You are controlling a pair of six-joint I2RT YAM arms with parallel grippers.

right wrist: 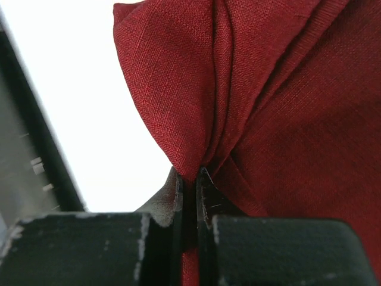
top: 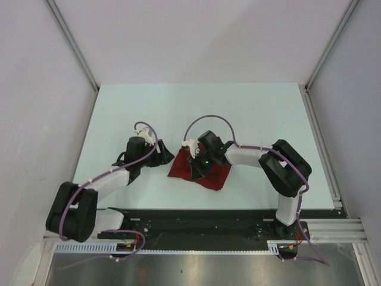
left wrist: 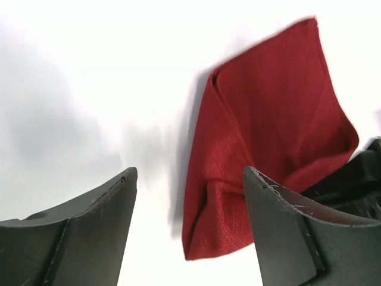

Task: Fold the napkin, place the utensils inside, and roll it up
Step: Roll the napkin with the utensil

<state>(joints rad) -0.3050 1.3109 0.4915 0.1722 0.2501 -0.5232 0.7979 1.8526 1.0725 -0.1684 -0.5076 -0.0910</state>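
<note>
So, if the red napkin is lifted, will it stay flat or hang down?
Probably floppy: the napkin bunches into soft folds where the right gripper pinches it, so it would likely drape. Its thin woven cloth looks light and not slippery.

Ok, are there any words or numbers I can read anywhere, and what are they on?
None can be read.
The napkin is plain dark red, no tag showing.
The table is blank.
The black jaws show only scuffs.
Tiny orange specks on the mounting rail are too small to tell whether they are writing.
</note>
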